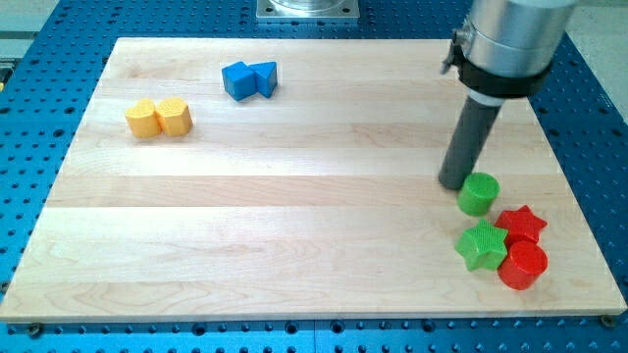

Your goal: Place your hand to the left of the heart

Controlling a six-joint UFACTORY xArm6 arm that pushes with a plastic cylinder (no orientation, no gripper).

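We carry no jaws and grasp nothing: our tip (pixel 452 182) stands on the board (pixel 294 235) at the view's right, just left of the green cylinder (pixel 479 194), close enough that we cannot tell whether they touch. Below it the green star (pixel 482 245), red star (pixel 520 225) and red cylinder (pixel 523 266) crowd the board's lower right corner, while wide bare wood lies to our left. The yellow heart (pixel 143 119) sits far off at the upper left, touching the yellow block (pixel 174 116) on its right with bare wood on its left, the two blue blocks (pixel 249 78) lying nearer the top edge; which way the heart points we cannot tell.
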